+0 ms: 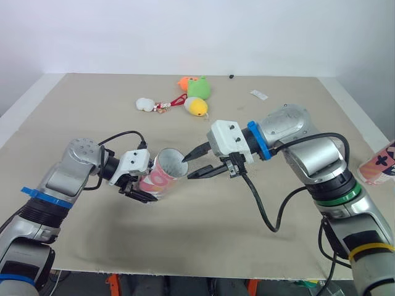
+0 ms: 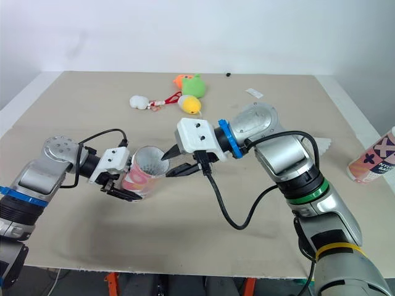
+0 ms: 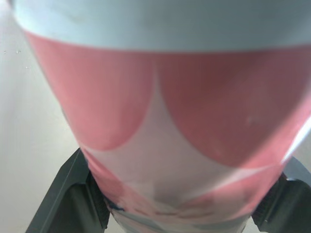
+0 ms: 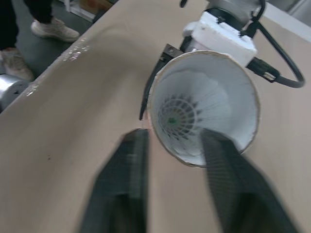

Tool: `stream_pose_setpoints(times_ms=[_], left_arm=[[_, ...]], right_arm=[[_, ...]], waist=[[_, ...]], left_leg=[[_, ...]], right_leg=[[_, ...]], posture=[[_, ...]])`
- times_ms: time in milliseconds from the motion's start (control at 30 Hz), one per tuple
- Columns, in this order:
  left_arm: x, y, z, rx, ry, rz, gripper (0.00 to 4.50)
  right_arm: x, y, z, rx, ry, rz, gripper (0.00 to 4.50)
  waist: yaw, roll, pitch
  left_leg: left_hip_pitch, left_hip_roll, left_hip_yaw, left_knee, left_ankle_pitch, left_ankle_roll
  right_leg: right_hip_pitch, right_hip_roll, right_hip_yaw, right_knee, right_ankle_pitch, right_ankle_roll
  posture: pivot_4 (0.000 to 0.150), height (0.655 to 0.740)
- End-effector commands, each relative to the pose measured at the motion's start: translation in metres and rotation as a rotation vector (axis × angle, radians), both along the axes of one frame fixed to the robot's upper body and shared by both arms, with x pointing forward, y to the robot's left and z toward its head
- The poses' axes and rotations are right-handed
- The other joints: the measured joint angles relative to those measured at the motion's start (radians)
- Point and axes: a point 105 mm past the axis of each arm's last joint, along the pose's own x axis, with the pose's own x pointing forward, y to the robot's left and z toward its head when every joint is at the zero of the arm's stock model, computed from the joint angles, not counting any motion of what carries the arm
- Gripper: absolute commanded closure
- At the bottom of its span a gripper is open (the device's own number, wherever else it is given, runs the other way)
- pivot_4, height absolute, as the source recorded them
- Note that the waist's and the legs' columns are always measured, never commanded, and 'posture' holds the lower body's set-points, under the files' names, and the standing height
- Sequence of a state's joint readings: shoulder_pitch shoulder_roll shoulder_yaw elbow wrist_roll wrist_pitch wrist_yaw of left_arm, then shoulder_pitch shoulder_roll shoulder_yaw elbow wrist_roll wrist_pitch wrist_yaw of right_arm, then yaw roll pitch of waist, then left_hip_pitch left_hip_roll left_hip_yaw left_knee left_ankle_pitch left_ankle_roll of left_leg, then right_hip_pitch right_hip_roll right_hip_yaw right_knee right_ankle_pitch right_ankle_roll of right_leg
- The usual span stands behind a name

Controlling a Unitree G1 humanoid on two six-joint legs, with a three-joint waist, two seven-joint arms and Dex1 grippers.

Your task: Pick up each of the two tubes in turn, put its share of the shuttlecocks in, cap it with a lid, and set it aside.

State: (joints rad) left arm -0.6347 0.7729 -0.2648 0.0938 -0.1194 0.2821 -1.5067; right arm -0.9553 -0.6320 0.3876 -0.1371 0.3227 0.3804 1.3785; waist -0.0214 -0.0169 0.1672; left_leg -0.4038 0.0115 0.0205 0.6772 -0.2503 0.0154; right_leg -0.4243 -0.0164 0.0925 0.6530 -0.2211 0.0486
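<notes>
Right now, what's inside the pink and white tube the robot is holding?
A white feathered shuttlecock sits deep inside the pink-and-white cardboard tube, feathers toward the open mouth. It covers the tube's bottom, so any others beneath it cannot be seen.

second tube (image 1: 378,165) partly off right edge

2 head eyes: forward and down over worktop (image 1: 203,234), mid-distance, both arms shared. Left wrist: along left pincer (image 3: 177,194), hard against tube (image 3: 165,121) wall. Right wrist: along right pincer (image 4: 175,133), close, into same tube's mouth just ahead.
</notes>
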Motion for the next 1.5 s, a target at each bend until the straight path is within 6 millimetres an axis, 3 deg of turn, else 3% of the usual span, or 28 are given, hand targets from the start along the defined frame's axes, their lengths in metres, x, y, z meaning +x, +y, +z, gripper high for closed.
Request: stream_pose_setpoints(times_ms=[33,100,233,300,367,500,700,900,1400,1433,1467,1500], left_arm=[[-0.003,0.001,-0.016,0.029,0.041,0.019,1.42],[-0.004,0.000,-0.016,0.025,0.041,0.018,1.42],[-0.006,0.000,-0.017,0.020,0.041,0.023,1.42],[-0.008,0.001,-0.018,0.019,0.043,0.027,1.42],[-0.009,0.002,-0.019,0.020,0.049,0.027,1.42],[-0.009,0.002,-0.020,0.022,0.051,0.017,1.42],[-0.005,-0.001,-0.020,0.022,0.037,0.010,1.42],[-0.005,0.001,-0.020,0.027,0.039,0.013,1.42],[-0.009,0.003,-0.019,0.022,0.050,0.030,1.42],[-0.009,0.003,-0.019,0.022,0.050,0.032,1.42],[-0.010,0.004,-0.019,0.022,0.050,0.034,1.42],[-0.010,0.004,-0.019,0.022,0.050,0.036,1.42]], right_arm=[[-0.012,-0.019,0.035,0.129,0.006,0.011,1.19],[-0.007,-0.043,0.041,0.193,0.053,-0.088,1.19],[0.020,-0.105,0.023,0.206,0.069,-0.449,1.19],[0.036,-0.156,0.005,0.212,0.064,-0.722,1.19],[0.036,-0.204,-0.013,0.214,0.052,-0.927,1.19],[0.030,-0.253,-0.031,0.239,0.071,-1.126,1.19],[0.040,-0.311,-0.051,0.301,0.093,-1.423,1.19],[0.059,-0.334,-0.064,0.334,0.123,-1.593,1.19],[0.112,-0.332,-0.072,0.382,0.120,-1.719,1.19],[0.113,-0.333,-0.070,0.383,0.108,-1.729,1.72],[0.115,-0.333,-0.069,0.390,0.102,-1.727,1.92],[0.116,-0.332,-0.068,0.395,0.099,-1.723,2.84]], waist=[[0.001,0.000,0.000],[0.003,0.000,0.000],[0.000,-0.001,-0.001],[0.000,-0.001,-0.001],[0.007,-0.001,-0.001],[-0.003,0.004,-0.002],[-0.005,0.004,-0.002],[-0.008,0.005,-0.002],[-0.023,0.005,-0.002],[-0.024,0.005,-0.002],[-0.024,0.005,-0.002],[-0.024,0.004,-0.002]], left_leg=[[0.000,0.000,0.000,0.000,0.000,0.000],[-0.001,-0.001,-0.003,0.000,0.000,0.000],[-0.001,-0.002,-0.006,0.000,0.000,0.000],[-0.001,-0.002,-0.006,0.000,0.000,0.000],[-0.001,-0.002,-0.007,0.000,0.000,0.000],[-0.002,-0.003,-0.003,-0.001,0.000,0.000],[0.005,-0.002,0.002,-0.001,0.002,0.003],[0.009,-0.002,0.008,-0.002,0.003,0.004],[0.011,-0.008,0.008,-0.005,0.002,0.005],[0.011,-0.008,0.008,-0.005,0.002,0.005],[0.011,-0.010,0.007,-0.005,0.002,0.005],[0.011,-0.010,0.007,-0.005,0.002,0.005]], right_leg=[[0.000,0.000,-0.001,0.000,0.000,0.000],[0.001,-0.002,-0.004,0.000,-0.001,-0.001],[0.004,-0.005,-0.009,-0.002,-0.002,-0.001],[0.003,-0.005,-0.008,-0.002,-0.002,-0.001],[0.005,-0.005,-0.010,-0.002,-0.003,-0.001],[0.005,-0.005,-0.008,-0.002,-0.005,0.002],[0.008,-0.005,-0.005,-0.002,-0.004,0.008],[0.010,-0.005,0.005,-0.003,-0.004,0.008],[0.013,-0.007,0.011,-0.007,0.000,0.015],[0.013,-0.008,0.011,-0.006,0.000,0.015],[0.013,-0.009,0.012,-0.007,0.000,0.015],[0.013,-0.010,0.013,-0.007,-0.001,0.015]], posture=[[0.150,0.7323],[0.150,0.7323],[0.150,0.7323],[0.150,0.7323],[0.150,0.7323],[0.150,0.7323],[0.150,0.7323],[0.150,0.7323],[0.150,0.7323],[0.150,0.7323],[0.150,0.7323],[0.150,0.7323]])
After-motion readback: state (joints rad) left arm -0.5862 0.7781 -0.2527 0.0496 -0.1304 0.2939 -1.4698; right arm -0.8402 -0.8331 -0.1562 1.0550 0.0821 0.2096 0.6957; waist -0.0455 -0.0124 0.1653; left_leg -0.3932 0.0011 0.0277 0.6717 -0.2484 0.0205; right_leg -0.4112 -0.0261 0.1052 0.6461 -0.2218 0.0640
